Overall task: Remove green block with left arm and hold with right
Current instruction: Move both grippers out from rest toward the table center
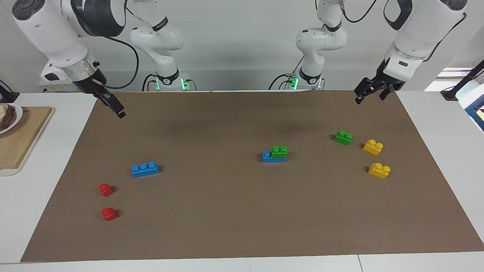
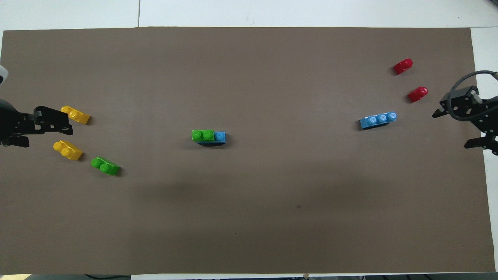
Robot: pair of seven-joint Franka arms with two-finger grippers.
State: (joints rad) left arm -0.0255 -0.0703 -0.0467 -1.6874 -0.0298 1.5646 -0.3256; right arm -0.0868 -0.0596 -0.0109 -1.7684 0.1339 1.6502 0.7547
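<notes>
A green block (image 1: 280, 151) with two studs sits on one end of a blue brick (image 1: 267, 157) at the middle of the brown mat; the pair also shows in the overhead view, the green block (image 2: 202, 135) on the blue brick (image 2: 220, 137). A second green block (image 1: 343, 137) (image 2: 105, 165) lies loose toward the left arm's end. My left gripper (image 1: 369, 98) (image 2: 48, 134) is open and empty, up in the air at its end of the mat, by the yellow bricks. My right gripper (image 1: 117, 109) (image 2: 449, 130) is open and empty, raised at its end of the mat.
Two yellow bricks (image 1: 373, 147) (image 1: 379, 170) lie beside the loose green block. A blue three-stud brick (image 1: 145, 169) and two red blocks (image 1: 106, 189) (image 1: 109, 214) lie toward the right arm's end. A wooden board (image 1: 22, 139) with a plate (image 1: 7, 117) stands off the mat there.
</notes>
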